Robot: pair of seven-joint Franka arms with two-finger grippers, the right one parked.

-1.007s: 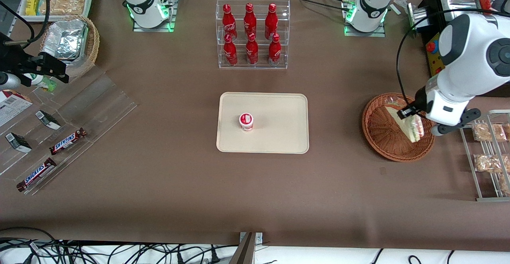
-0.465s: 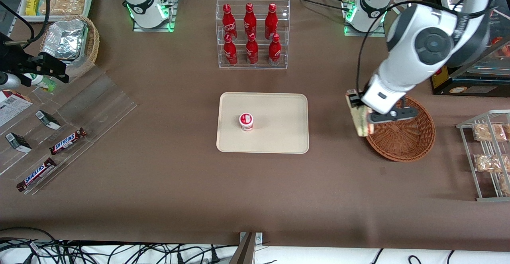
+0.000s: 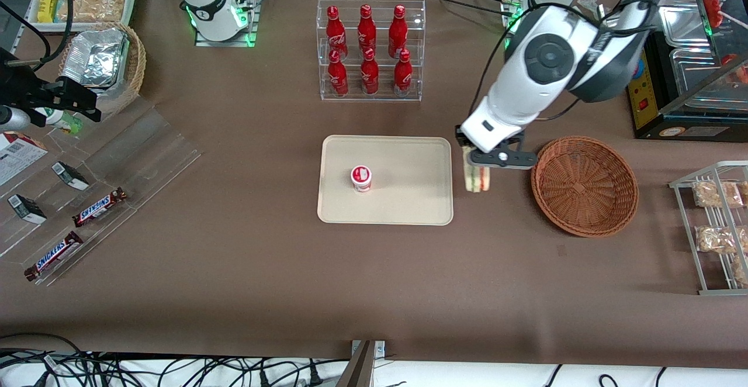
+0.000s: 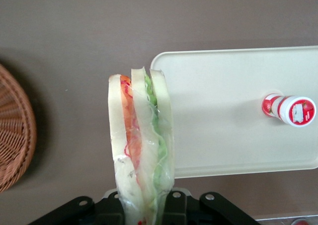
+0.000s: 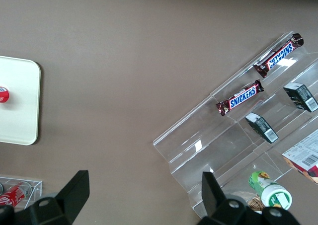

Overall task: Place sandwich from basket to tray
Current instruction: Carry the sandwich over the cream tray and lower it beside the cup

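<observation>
The left arm's claw (image 3: 474,162) hangs above the brown worktop (image 3: 245,258), over the bare strip between the flat cream-beige rectangular tray (image 3: 409,200) and the shallow round reddish-brown wicker basket (image 3: 584,185). It is clamped on the clear-wrapped triangular sandwich (image 3: 477,178) of white bread with red, pink and green filling, which hangs point-down just beside the tray's short edge nearest the working arm's end, lifted clear of the basket and not yet over the tray. In the front view the arm's white wrist covers the upper part of the sandwich, so only the lower wedge shows.

The wrist view shows the sandwich (image 4: 141,150) edge-on, its layers plain to see, but its gripped end runs out of sight between the black claw housing, and the fingertips cannot be made out. Only a curved slice of the basket (image 4: 15,135) is in that view, and the tray (image 4: 223,125) is cut off along one side.

A small red-and-white lidded cup (image 3: 361,178) stands on the tray, nearer its middle than its rim; its label is too small to read.
</observation>
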